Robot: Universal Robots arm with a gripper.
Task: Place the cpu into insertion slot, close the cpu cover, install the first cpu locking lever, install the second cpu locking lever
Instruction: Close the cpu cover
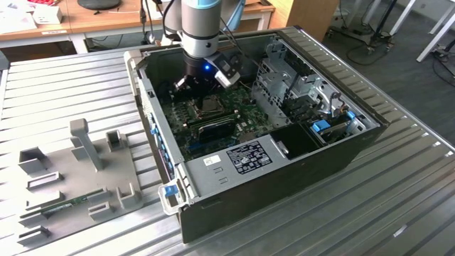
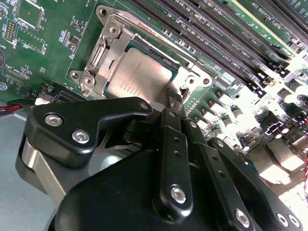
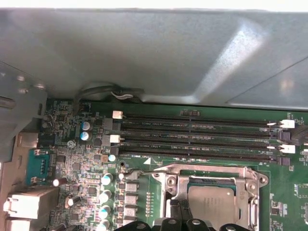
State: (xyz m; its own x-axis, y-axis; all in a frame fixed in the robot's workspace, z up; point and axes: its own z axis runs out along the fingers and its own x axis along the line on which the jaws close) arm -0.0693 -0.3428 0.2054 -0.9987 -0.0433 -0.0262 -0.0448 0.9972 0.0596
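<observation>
One gripper [image 2: 172, 98] hangs low inside the computer case [image 1: 334, 160], its tip just beside one edge of the cpu [image 2: 142, 74]. The gripper is shut, and nothing can be seen in its grasp.

The cpu already lies flat in the insertion slot [image 3: 211, 182], dull metal top upward. The cpu cover [image 3: 207, 171] is folded down around it, so the chip shows through the cover's square window. Judging by this, the chip is seated and the cover is down, and the arm is probably kept close to the socket for the locking work at its edges.

Room around the socket is tight. The long memory slots [image 3: 192, 139] run just beside one edge of the cover, and small upright capacitors [image 3: 103, 192] crowd another. In the exterior view, the case's side wall [image 1: 146, 106] rises at the exterior view's left of the board, and the drive cage [image 1: 284, 85] stands at the exterior view's right. The open room lies above, where the arm comes down.
</observation>
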